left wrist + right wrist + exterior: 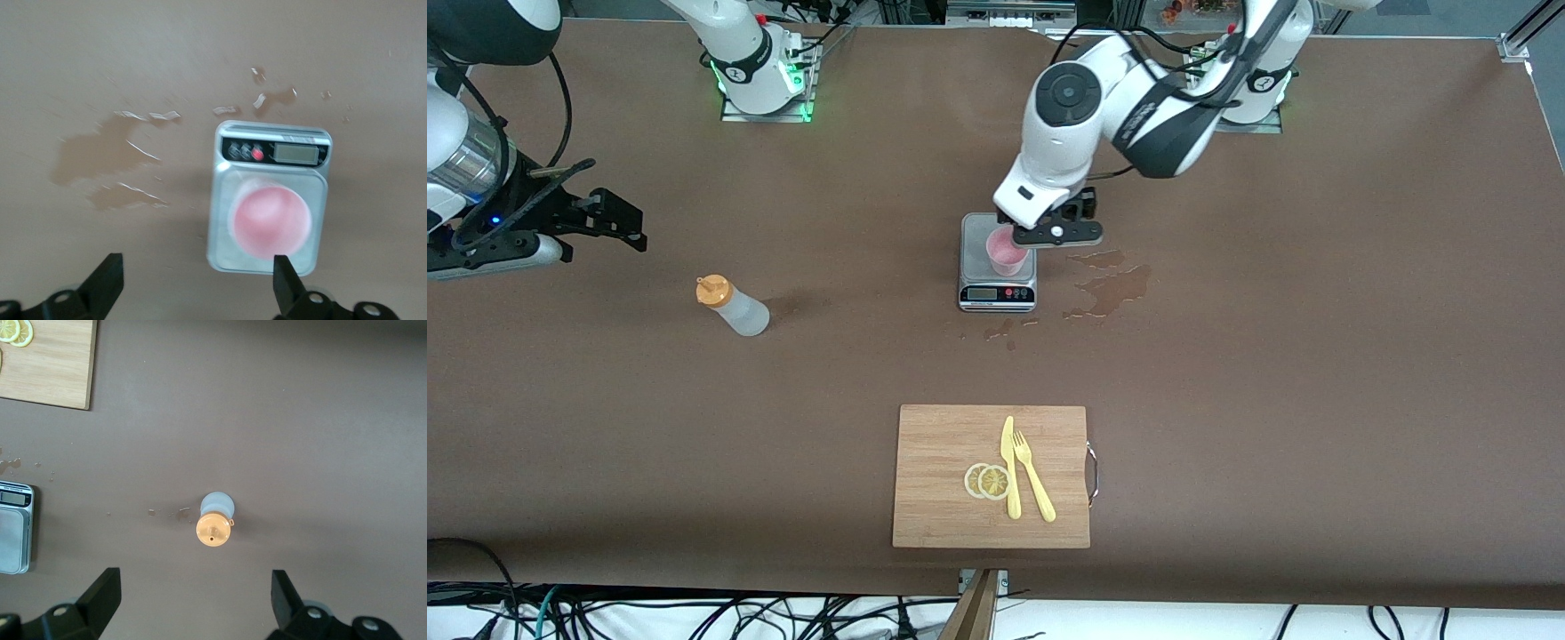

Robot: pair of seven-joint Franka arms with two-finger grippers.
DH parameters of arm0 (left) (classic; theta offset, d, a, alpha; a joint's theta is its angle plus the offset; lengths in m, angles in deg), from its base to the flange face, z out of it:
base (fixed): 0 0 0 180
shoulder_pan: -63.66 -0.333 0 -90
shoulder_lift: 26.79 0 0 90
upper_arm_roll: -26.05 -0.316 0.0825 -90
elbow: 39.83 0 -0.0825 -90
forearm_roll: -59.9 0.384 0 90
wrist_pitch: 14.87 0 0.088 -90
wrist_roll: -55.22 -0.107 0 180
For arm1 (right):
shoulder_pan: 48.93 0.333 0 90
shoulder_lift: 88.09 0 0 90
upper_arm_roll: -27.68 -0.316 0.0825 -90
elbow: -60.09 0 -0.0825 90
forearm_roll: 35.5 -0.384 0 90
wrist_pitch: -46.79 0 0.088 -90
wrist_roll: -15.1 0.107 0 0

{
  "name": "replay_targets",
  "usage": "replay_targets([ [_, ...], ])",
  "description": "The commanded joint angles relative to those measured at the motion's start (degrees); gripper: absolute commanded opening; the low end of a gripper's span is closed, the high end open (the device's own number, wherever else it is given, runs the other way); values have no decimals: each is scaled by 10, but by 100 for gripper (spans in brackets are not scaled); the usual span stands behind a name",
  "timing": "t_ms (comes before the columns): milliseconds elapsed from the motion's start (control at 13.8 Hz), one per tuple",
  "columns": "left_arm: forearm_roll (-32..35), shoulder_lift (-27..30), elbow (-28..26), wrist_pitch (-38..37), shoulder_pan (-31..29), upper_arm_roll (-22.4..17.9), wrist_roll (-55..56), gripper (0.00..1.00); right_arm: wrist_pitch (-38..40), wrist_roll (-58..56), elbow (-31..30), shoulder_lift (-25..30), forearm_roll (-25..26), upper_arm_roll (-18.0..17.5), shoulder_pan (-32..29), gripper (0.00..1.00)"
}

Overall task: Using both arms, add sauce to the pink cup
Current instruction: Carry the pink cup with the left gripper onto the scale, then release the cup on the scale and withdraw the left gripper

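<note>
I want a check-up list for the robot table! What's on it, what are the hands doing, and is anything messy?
Surface: brown table, wet spill beside the scale.
Job's things: pale-pink plastic cup on small silver kitchen scale; whitish squeeze bottle with orange cap standing toward the right arm's end.
Clutter: bamboo cutting board with yellow plastic knife, yellow fork, lemon slices.
Hands: left hand open over the cup; right hand open above the bottle.
Cables: black, on arms and below the table edge.
Surroundings: metal frame parts and equipment behind the table, grey floor.

Two glossy white jointed robot arms [1085,116] carry black joint caps, black cables and green-lit bases.
</note>
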Motion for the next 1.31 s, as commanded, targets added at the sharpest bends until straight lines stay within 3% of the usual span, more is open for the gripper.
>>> replay_targets([
  [0, 8, 41, 4, -43, -61, 1, -56, 100, 1, 3, 7, -2, 6, -1, 0, 100],
  [145, 8, 45, 38, -86, -107, 2, -83, 100, -1, 5, 9, -2, 5, -1, 0, 100],
  [363, 14, 57, 123, -226, -151, -14, -91, 100, -9, 6, 10, -3, 6, 0, -2, 100],
  [653, 13, 61, 165, -246, -192, -16, -102, 100, -8, 6, 8, -3, 6, 1, -4, 100],
  [1016, 8, 118, 153, -242, -272, -50, -384, 100, -9, -2, 10, -3, 5, 2, -5, 100],
  [1234, 10, 140, 143, -240, -291, -98, -520, 100, -8, -2, 10, -4, 14, 3, -5, 100],
])
